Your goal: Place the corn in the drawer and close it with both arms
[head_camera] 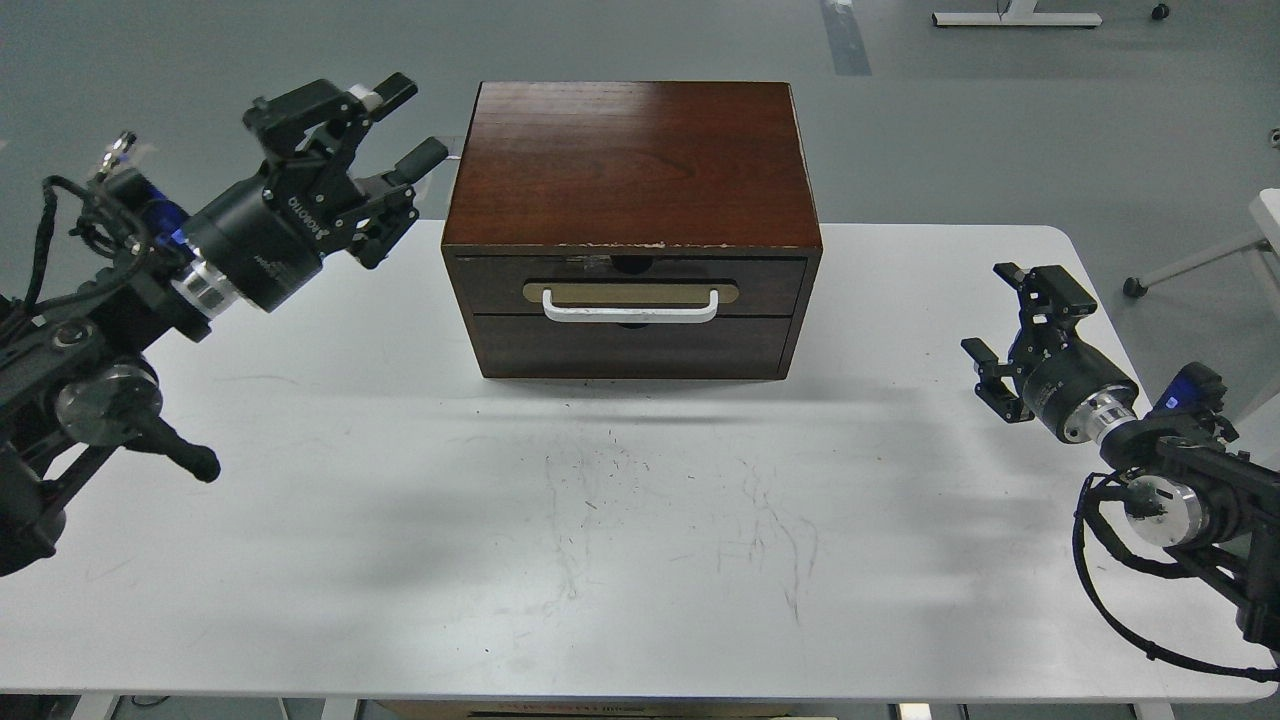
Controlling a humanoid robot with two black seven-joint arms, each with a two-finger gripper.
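The drawer sits flush in the dark-brown wooden cabinet, its white bar handle on a brass-coloured plate. The corn is not in view. My left gripper is open and empty, raised at the far left, level with the cabinet's top left corner and apart from it. My right gripper is open and empty above the table's right side, well clear of the cabinet.
The white table carries only the cabinet, with faint scuff marks in its middle. A plain lower front panel sits under the drawer. Grey floor lies beyond; a white stand's leg shows at the far right.
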